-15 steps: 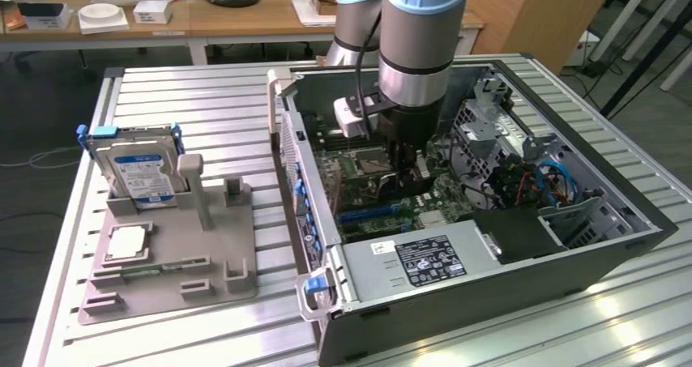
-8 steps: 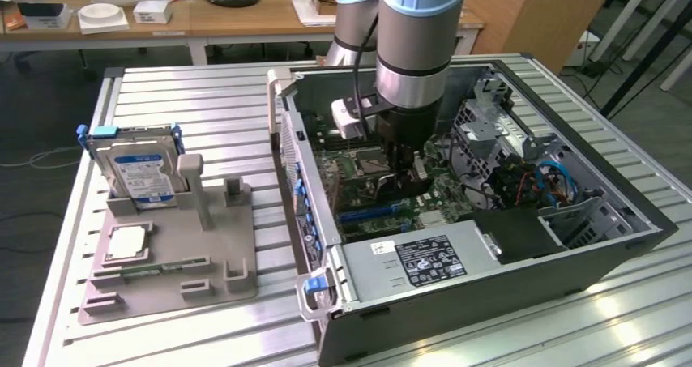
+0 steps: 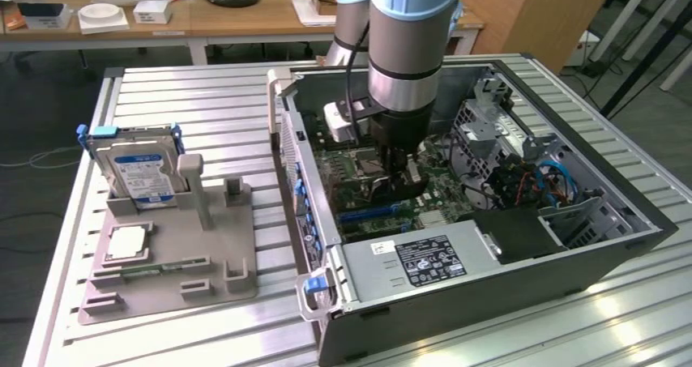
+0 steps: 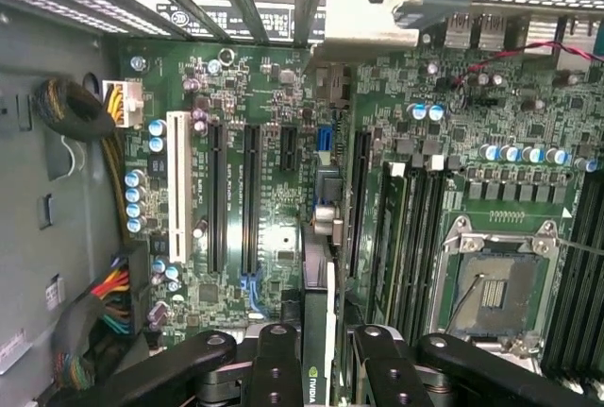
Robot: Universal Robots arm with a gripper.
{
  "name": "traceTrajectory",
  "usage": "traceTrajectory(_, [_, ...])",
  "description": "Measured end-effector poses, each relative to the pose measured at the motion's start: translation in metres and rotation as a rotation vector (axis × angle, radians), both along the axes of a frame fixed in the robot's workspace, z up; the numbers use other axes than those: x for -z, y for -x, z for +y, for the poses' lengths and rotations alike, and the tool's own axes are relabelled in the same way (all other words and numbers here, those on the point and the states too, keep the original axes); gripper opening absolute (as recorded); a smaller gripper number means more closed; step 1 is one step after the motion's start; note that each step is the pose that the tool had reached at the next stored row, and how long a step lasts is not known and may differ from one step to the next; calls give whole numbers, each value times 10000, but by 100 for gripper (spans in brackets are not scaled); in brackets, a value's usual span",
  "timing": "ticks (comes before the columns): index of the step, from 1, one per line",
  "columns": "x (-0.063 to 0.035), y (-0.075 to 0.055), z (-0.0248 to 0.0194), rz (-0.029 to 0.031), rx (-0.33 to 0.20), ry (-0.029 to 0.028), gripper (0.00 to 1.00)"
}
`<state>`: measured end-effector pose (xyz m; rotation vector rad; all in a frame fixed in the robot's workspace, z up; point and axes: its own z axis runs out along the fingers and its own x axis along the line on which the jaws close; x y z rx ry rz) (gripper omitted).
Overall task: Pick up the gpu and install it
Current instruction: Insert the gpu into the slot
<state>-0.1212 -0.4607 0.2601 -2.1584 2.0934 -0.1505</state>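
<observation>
The gpu (image 4: 315, 308) is a thin dark card seen edge-on, with a green logo near my fingers (image 4: 275, 355). My gripper (image 4: 319, 360) is opening on both sides of it. It hangs upright above the green motherboard (image 4: 283, 246), between the long black expansion slots (image 4: 250, 199) and another black slot (image 4: 359, 195). In the exterior view my gripper (image 3: 396, 171) reaches down inside the open computer case (image 3: 605, 245), with the dark gpu (image 3: 390, 190) just over the board. I cannot tell whether the card's edge touches a slot.
A white slot (image 4: 176, 190), memory slots (image 4: 406, 237) and the bare processor socket (image 4: 495, 294) lie around the card. Cable bundles (image 4: 104, 303) run along the case wall. Outside the case, a hard drive (image 3: 135, 168) stands in a grey parts holder (image 3: 173, 290). The power supply (image 3: 433, 258) sits at the case's front.
</observation>
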Motion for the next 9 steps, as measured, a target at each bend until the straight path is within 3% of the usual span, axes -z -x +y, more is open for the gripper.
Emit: traceTrajectory(9, [31,86,0,0,0,62,26])
